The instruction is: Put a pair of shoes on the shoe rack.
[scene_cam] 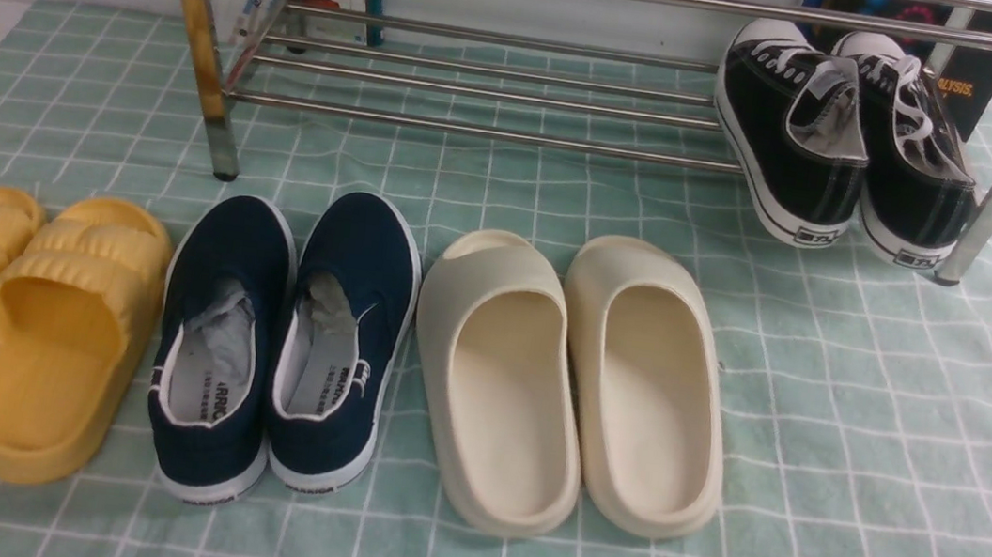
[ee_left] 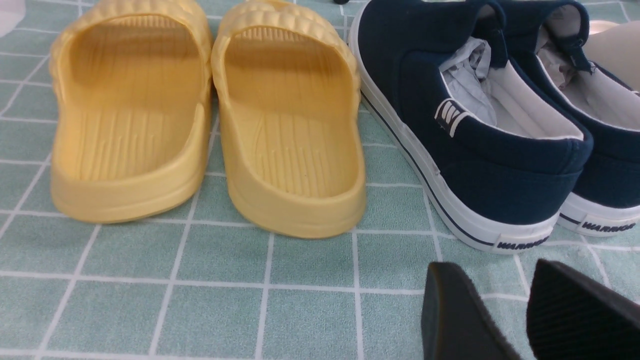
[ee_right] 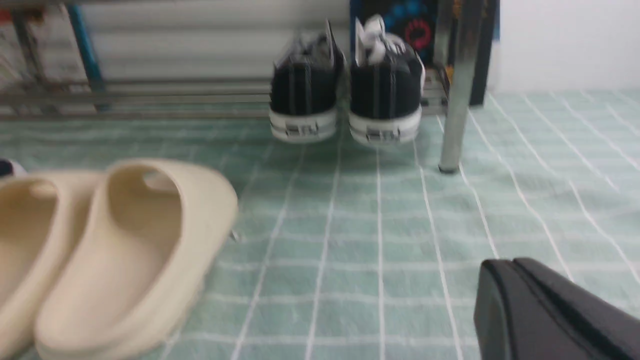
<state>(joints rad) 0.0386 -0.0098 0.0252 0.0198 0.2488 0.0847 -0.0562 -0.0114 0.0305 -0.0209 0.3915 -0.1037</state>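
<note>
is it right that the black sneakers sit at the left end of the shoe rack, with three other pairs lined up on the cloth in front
No, the black sneakers sit at the right end of the shoe rack, as the front view shows. The yellow slides, navy slip-ons and cream slides do line up on the cloth in front.

Black-and-white sneakers (scene_cam: 814, 157), navy slip-ons (scene_cam: 365, 262), cream slides (scene_cam: 493, 382), yellow slides (scene_cam: 81, 265) — mint cloth (scene_cam: 864, 437), white grid.
</note>
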